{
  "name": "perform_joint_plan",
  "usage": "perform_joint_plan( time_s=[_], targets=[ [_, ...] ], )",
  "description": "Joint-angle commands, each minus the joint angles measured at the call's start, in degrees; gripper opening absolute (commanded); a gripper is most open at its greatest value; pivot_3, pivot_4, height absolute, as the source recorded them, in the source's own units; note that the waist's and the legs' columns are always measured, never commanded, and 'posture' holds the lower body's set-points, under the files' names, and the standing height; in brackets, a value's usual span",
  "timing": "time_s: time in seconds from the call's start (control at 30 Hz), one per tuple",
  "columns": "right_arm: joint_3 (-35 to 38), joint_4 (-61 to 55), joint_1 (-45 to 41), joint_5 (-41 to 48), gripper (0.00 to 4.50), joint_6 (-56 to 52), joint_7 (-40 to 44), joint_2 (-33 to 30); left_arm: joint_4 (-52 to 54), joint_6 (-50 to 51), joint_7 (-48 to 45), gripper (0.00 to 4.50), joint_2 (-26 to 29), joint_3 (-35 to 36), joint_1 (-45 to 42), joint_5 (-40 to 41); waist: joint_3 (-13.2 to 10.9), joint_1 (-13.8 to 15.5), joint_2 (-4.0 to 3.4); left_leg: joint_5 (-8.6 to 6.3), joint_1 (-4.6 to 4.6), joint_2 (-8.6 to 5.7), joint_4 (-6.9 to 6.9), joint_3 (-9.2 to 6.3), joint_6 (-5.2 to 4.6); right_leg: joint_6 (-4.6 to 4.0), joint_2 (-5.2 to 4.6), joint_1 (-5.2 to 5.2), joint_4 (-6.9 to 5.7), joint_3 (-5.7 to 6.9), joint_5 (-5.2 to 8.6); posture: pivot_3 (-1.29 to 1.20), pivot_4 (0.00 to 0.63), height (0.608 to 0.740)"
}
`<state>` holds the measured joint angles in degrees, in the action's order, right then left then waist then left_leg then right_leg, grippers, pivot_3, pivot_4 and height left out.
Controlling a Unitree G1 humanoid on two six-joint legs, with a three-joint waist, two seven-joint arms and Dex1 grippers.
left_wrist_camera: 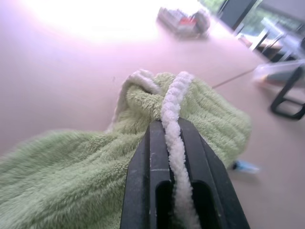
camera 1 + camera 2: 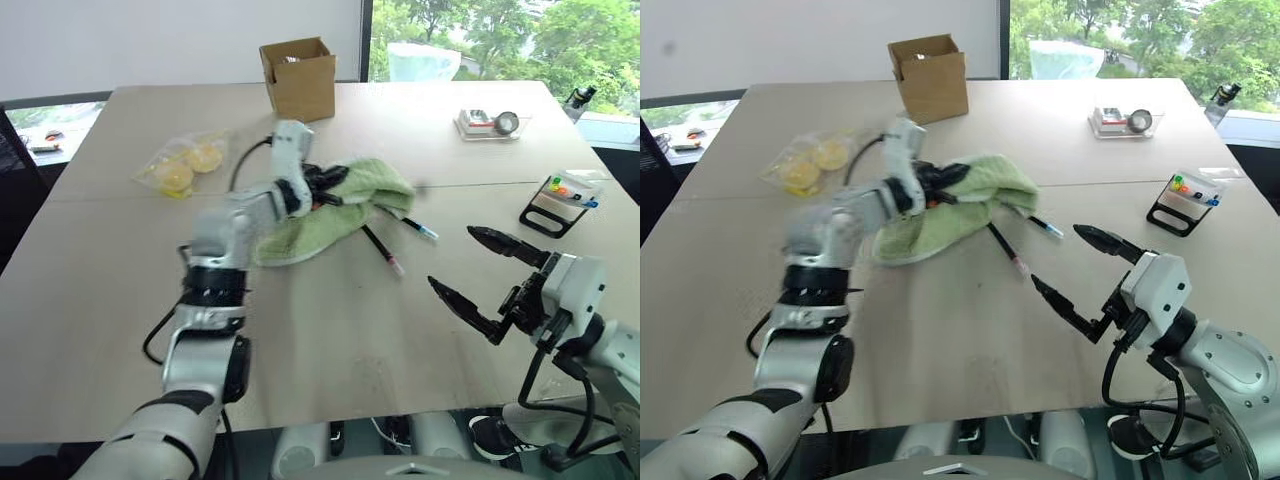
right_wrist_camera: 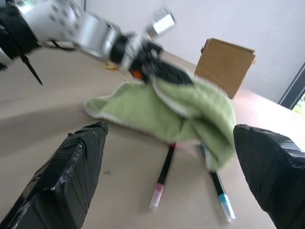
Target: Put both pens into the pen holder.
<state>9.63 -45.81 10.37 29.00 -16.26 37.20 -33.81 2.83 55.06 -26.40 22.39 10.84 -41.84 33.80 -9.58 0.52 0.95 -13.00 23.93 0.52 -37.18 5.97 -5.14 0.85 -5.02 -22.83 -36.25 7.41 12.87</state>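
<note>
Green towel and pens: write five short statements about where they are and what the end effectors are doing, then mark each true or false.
1. The left end effector is shut on the white edge of the green towel. True.
2. Both pens lie on the table, partly under the towel. True.
3. The right end effector holds the pink-tipped pen. False: it is open, holds nothing, and hangs apart from both pens.
4. The blue-tipped pen already stands in the pen holder. False: it lies on the table beside the other pen.
5. The cardboard box sits on the towel. False: it stands farther back on the table.
</note>
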Motion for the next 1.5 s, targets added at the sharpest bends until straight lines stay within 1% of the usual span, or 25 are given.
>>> perform_joint_plan(
  time_s=[0.03, 0.1, 0.2, 0.27, 0.3, 0.33, 0.4, 0.47, 0.53, 0.6, 0.63, 0.67, 0.7, 0.77, 0.8, 0.87, 0.93, 1.0, 1.03, 1.1, 1.2, 1.3, 1.37, 1.43, 1.5],
  targets=[
    [0.15, 0.88, -1.85, 0.90, 4.50, 0.24, 1.32, -1.06, 14.45, 11.25, 1.79, 0.05, 6.76, 14.26, 5.44, 10.32, -0.01, -0.11, 0.00, 0.00, -0.01, 0.00, -0.01, -0.01, 0.00, 0.01, 0.01, 0.00, -0.01, -0.01, 0.00, 0.00, 0.150, 0.740],
    [-0.04, 2.82, -2.87, 1.02, 4.50, 0.46, 2.26, -1.39, 18.86, 16.86, 3.09, 0.05, 11.13, 21.77, 9.10, 14.73, -0.05, -0.52, 0.05, -0.01, -0.06, 0.00, -0.02, -0.09, 0.02, 0.06, 0.04, -0.01, -0.01, -0.05, 0.03, 0.00, 0.150, 0.740],
    [-1.11, 5.42, -4.14, 0.30, 4.50, 1.17, 4.02, -2.00, 23.12, 20.85, 3.62, 0.05, 15.80, 28.99, 14.78, 18.28, -0.08, 0.34, 0.06, -0.13, -0.10, -0.02, -0.07, -0.20, 0.22, 0.22, 0.04, 0.03, -0.04, 0.04, 0.13, 0.00, 0.150, 0.740],
    [-2.12, 7.35, -5.92, 0.31, 4.50, 0.14, 4.45, -2.30, 25.32, 19.95, 2.23, 0.05, 19.30, 33.76, 21.64, 17.45, -0.09, 0.55, 0.04, -0.18, -0.13, -0.08, -0.10, -0.25, 0.29, 0.15, 0.01, 0.06, -0.03, 0.04, 0.17, 0.00, 0.150, 0.740],
    [-2.59, 8.24, -6.89, 0.30, 4.50, -0.57, 4.60, -2.55, 25.70, 19.78, 1.97, 0.05, 20.12, 36.60, 24.60, 17.68, -0.09, 0.44, 0.04, -0.18, -0.14, -0.10, -0.11, -0.26, 0.30, 0.00, -0.03, 0.06, -0.03, 0.04, 0.26, 0.00, 0.150, 0.740],
    [-3.44, 9.52, -8.28, -0.31, 4.50, -1.76, 4.34, -2.94, 26.32, 18.37, 1.38, 0.05, 21.05, 38.00, 28.88, 16.21, -0.08, 0.37, 0.06, -0.18, -0.14, -0.11, -0.11, -0.26, 0.30, -0.02, -0.06, 0.06, -0.03, 0.03, 0.27, 0.00, 0.150, 0.740],
    [-5.38, 12.29, -11.11, -2.45, 4.50, -3.60, 3.43, -3.46, 27.94, 13.98, -0.24, 0.05, 21.41, 37.41, 37.39, 12.62, -0.06, 0.34, 0.09, -0.18, -0.16, -0.11, -0.12, -0.26, 0.31, -0.03, -0.10, 0.06, -0.03, 0.05, 0.27, 0.00, 0.150, 0.740],
    [-7.61, 15.52, -14.69, -5.00, 4.50, -4.29, 2.29, -3.02, 29.26, 5.33, -1.03, 0.05, 21.20, 31.16, 47.15, 4.65, -0.08, 0.26, 0.01, -0.19, -0.21, -0.12, -0.09, -0.22, 0.32, -0.06, -0.20, 0.05, 0.00, 0.04, 0.27, 0.00, 0.150, 0.740],
    [-9.76, 17.71, -18.09, -6.79, 4.50, -4.66, 2.18, -2.65, 27.99, 0.16, -1.42, 0.05, 18.44, 28.79, 51.43, 2.11, -0.08, 0.30, -0.02, -0.19, -0.16, -0.13, -0.06, -0.22, 0.32, -0.17, -0.21, -0.02, 0.00, 0.05, 0.20, 0.00, 0.150, 0.740],
    [-11.21, 18.88, -20.88, -6.17, 4.50, -7.45, 2.74, -2.54, 25.71, -3.62, -0.60, 0.63, 16.82, 28.24, 52.03, 0.33, -0.07, 0.75, 0.00, -0.20, -0.10, -0.13, 0.03, -0.19, 0.35, -0.37, -0.27, -0.15, 0.01, 0.06, 0.09, 0.00, 0.150, 0.740],
    [-12.12, 19.87, -22.47, -7.09, 4.50, -8.93, 2.13, -2.56, 25.36, -5.44, -0.64, 0.83, 16.85, 27.52, 52.48, -1.03, -0.06, 1.01, 0.06, -0.20, -0.05, -0.13, 0.03, -0.22, 0.35, -0.43, -0.26, -0.20, 0.00, 0.12, 0.05, 0.00, 0.150, 0.740],
    [-12.89, 20.87, -23.93, -7.81, 4.50, -10.62, 1.49, -2.59, 25.38, -6.55, -0.73, 1.28, 16.92, 26.99, 52.75, -1.89, -0.05, 1.07, 0.07, -0.20, -0.03, -0.12, 0.05, -0.29, 0.36, -0.44, -0.26, -0.22, -0.01, 0.20, 0.06, 0.00, 0.150, 0.740],
    [-13.54, 22.27, -25.45, -8.66, 4.50, -11.39, 1.16, -2.51, 26.83, -6.65, -1.54, 1.72, 16.95, 27.10, 52.66, -0.94, -0.06, 1.01, 0.06, -0.20, -0.02, -0.12, 0.09, -0.29, 0.37, -0.45, -0.26, -0.25, 0.00, 0.21, 0.06, 0.00, 0.150, 0.740],
    [-15.07, 24.90, -28.46, -10.44, 4.50, -13.15, 1.38, -3.02, 30.45, -5.02, -2.86, 2.78, 16.82, 28.25, 51.90, 3.45, -0.06, 0.91, 0.05, -0.21, 0.03, -0.12, 0.11, -0.26, 0.37, -0.46, -0.30, -0.29, 0.01, 0.22, 0.05, 0.00, 0.150, 0.740],
    [-15.57, 26.60, -30.35, -10.56, 4.50, -15.45, 1.32, -2.94, 32.79, -3.83, -4.38, 3.16, 16.96, 29.26, 51.75, 7.51, -0.07, 0.78, 0.05, -0.21, 0.06, -0.12, 0.10, -0.26, 0.37, -0.45, -0.32, -0.30, 0.03, 0.23, 0.05, 0.00, 0.150, 0.740],
    [-17.48, 30.93, -35.25, -11.55, 4.50, -19.23, 2.32, -3.10, 36.78, -1.01, -6.63, 4.16, 18.02, 31.02, 51.71, 16.29, -0.08, 0.37, 0.04, -0.21, 0.13, -0.13, 0.06, -0.25, 0.36, -0.44, -0.33, -0.31, 0.09, 0.26, 0.04, 0.00, 0.150, 0.740],
    [-20.23, 35.29, -40.56, -13.82, 4.50, -22.12, 2.79, -3.07, 39.03, 0.96, -7.13, 4.16, 19.68, 31.16, 51.43, 22.16, -0.11, -0.05, 0.01, -0.21, 0.18, -0.13, -0.01, -0.24, 0.36, -0.43, -0.36, -0.31, 0.10, 0.34, 0.03, 0.00, 0.150, 0.740],
    [-23.00, 39.40, -45.86, -16.05, 4.50, -25.54, 2.57, -2.33, 41.08, 1.48, -7.06, 4.16, 21.45, 29.90, 51.13, 25.22, -0.13, -0.21, -0.04, -0.20, 0.17, -0.13, 0.00, -0.24, 0.36, -0.43, -0.39, -0.31, 0.08, 0.48, 0.02, 0.00, 0.150, 0.740],
    [-24.23, 42.43, -48.94, -16.67, 4.50, -26.55, 2.92, -1.07, 42.02, -0.24, -5.83, 4.16, 20.42, 28.52, 49.77, 25.71, -0.13, -0.24, -0.04, -0.20, 0.12, -0.13, 0.00, -0.22, 0.36, -0.43, -0.39, -0.30, 0.00, 0.49, 0.02, 0.00, 0.150, 0.740],
    [-26.60, 47.96, -54.19, -17.99, 4.50, -28.26, 3.76, 1.30, 43.34, -4.30, -5.44, 4.16, 19.26, 25.30, 47.10, 24.52, -0.13, -0.31, -0.05, -0.18, 0.09, -0.13, 0.02, -0.22, 0.38, -0.41, -0.38, -0.29, -0.10, 0.52, 0.01, 0.00, 0.150, 0.740],
    [-29.35, 57.57, -61.36, -19.85, 4.50, -28.64, 6.01, 5.34, 43.35, -5.80, -6.11, 4.16, 20.40, 21.64, 44.38, 24.23, -0.13, -0.56, 0.00, -0.10, 0.07, -0.12, 0.00, -0.21, 0.44, -0.23, -0.33, -0.29, -0.28, 0.54, -0.10, 0.00, 0.150, 0.740],
    [-31.47, 67.24, -67.58, -21.57, 4.50, -28.20, 8.75, 8.52, 43.12, -6.07, -8.15, 4.16, 22.76, 20.09, 45.09, 23.59, -0.13, -0.83, -0.01, 0.00, 0.07, -0.13, -0.01, -0.20, 0.26, -0.21, -0.32, -0.29, -0.30, 0.54, -0.11, 0.00, 0.150, 0.740],
    [-35.75, 75.05, -72.93, -24.28, 4.50, -28.49, 13.43, 10.12, 43.36, -7.06, -9.33, 4.16, 24.60, 19.01, 46.39, 21.23, -0.14, -1.17, -0.03, 0.01, 0.11, -0.14, -0.01, -0.17, 0.24, -0.21, -0.32, -0.30, -0.26, 0.52, -0.11, 0.00, 0.150, 0.740],
    [-37.55, 83.22, -77.38, -27.04, 4.50, -25.83, 14.40, 12.38, 43.36, -7.69, -9.57, 4.16, 24.96, 18.36, 47.04, 21.01, -0.15, -1.25, -0.03, 0.01, 0.11, -0.15, -0.03, -0.14, 0.24, -0.20, -0.29, -0.30, -0.25, 0.50, -0.11, 0.00, 0.150, 0.740],
    [-37.30, 90.29, -80.77, -28.59, 4.50, -23.57, 14.01, 14.72, 43.40, -8.25, -9.64, 4.16, 24.78, 17.79, 47.48, 20.93, -0.15, -1.45, -0.04, -0.01, 0.10, -0.15, -0.02, -0.14, 0.27, -0.21, -0.28, -0.31, -0.24, 0.48, -0.11, 0.00, 0.150, 0.740]
  ],
)
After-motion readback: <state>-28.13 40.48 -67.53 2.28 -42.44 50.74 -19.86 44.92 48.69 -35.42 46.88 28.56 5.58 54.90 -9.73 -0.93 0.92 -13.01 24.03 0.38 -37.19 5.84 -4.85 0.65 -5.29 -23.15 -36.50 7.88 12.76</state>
